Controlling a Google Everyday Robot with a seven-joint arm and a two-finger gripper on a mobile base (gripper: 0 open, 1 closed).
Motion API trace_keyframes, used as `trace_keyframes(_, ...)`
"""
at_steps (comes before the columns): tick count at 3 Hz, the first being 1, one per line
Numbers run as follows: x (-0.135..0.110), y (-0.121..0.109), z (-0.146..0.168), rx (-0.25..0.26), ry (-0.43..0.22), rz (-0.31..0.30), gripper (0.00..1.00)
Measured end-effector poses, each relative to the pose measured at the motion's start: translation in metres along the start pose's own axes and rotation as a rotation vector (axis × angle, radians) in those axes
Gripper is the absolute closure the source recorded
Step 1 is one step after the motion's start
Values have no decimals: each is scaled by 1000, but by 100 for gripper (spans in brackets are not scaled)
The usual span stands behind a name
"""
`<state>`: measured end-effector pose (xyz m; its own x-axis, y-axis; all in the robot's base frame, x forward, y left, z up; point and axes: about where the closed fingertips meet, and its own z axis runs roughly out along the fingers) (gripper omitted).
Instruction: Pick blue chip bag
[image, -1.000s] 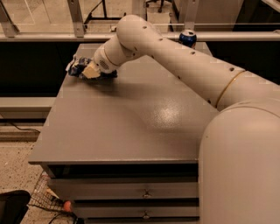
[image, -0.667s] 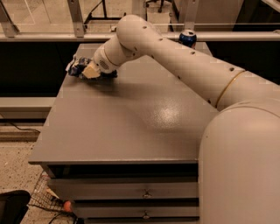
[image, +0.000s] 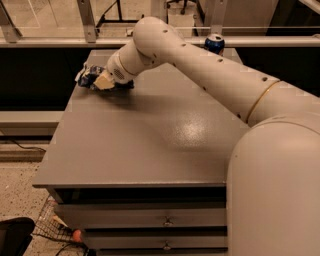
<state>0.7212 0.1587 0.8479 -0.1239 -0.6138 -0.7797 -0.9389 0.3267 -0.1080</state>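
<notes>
Nothing is shifting against the earlier frames: the end effector (image: 103, 81) is staying low over the far left corner of the surface (image: 150, 140), its tip lying against the bag (image: 88, 75). It is closed, but I cannot tell whether it is gripping. The bag is lying crumpled and flat, sticking out to the end effector's left, its long axis seeming to run left to right. Its white markings are showing but cannot be read. A can (image: 215, 44) is standing well to the right, its label unreadable too.
</notes>
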Motion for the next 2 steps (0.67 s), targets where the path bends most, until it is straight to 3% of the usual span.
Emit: trace_keyframes(2,0,0,0,0,0,0,100)
